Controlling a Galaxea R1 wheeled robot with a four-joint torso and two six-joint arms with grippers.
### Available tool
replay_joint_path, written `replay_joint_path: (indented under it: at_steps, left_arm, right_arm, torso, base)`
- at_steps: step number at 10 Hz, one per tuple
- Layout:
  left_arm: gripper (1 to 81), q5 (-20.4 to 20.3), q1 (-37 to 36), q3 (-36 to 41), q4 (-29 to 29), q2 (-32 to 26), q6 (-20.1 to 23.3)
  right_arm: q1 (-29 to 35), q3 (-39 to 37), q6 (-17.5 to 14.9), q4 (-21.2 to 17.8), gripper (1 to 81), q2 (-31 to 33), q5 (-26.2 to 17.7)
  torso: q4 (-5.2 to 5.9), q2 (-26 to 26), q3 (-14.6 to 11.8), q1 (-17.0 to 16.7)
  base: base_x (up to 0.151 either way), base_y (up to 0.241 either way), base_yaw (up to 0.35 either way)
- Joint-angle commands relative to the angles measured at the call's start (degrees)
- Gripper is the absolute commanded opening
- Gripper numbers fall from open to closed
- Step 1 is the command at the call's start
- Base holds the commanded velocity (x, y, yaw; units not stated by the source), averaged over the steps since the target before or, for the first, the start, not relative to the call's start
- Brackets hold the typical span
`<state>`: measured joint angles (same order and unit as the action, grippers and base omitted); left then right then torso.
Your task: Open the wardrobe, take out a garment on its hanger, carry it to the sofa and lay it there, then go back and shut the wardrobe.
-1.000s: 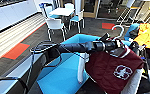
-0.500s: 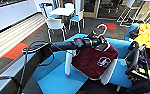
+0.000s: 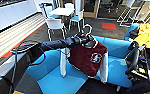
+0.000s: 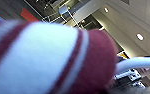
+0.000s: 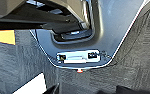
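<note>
— Jacket position? Varsity jacket (image 3: 87, 58) hangs on its white hanger (image 3: 87, 29), above the blue sofa (image 3: 53, 81) seat edge.
— Jaws? Left gripper (image 3: 84, 40) clenched on the hanger; right, cannot tell. Open carpet (image 3: 101, 32) at twelve o'clock.

Maroon garment (image 3: 87, 58) with white sleeves, bright blue sofa (image 3: 53, 82)

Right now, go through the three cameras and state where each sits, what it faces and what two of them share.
Head view: high on the robot, looking forward and down at the blue sofa; the left arm carries the maroon jacket over it.
Left wrist view: on the left arm, tilted up past the jacket's striped collar toward the ceiling.
Right wrist view: on the right arm, looking down at dark carpet and the robot's base.
Shared: head and left wrist both show the jacket and its white hanger.
</note>
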<state>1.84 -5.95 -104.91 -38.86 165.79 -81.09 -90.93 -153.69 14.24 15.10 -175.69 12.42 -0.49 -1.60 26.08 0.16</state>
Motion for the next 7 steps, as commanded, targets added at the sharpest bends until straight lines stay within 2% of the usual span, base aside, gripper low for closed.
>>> replay_joint_path:
  at_steps: [1,4,7]
  left_arm:
    - [1.0,-0.2,-12.5,0.9,-3.9,-3.2,1.2]
    - [1.0,2.7,-9.9,1.1,-6.3,-6.9,1.3]
    - [1.0,3.5,-4.0,1.4,-11.0,-10.0,1.3]
  right_arm:
    - [-1.1,0.3,0.0,0.5,81.1,-0.3,-3.9]
    - [-1.3,0.2,0.0,0.5,81.1,-0.3,-3.9]
    - [-1.5,0.2,0.0,0.7,81.1,-0.3,-3.6]
  torso:
    - [0.0,0.0,0.0,0.0]
    - [0.0,0.0,0.0,0.0]
    - [0.0,0.0,0.0,0.0]
  base:
    - [0.0,0.0,0.0]
    - [0.0,0.0,0.0]
    - [0.0,0.0,0.0]
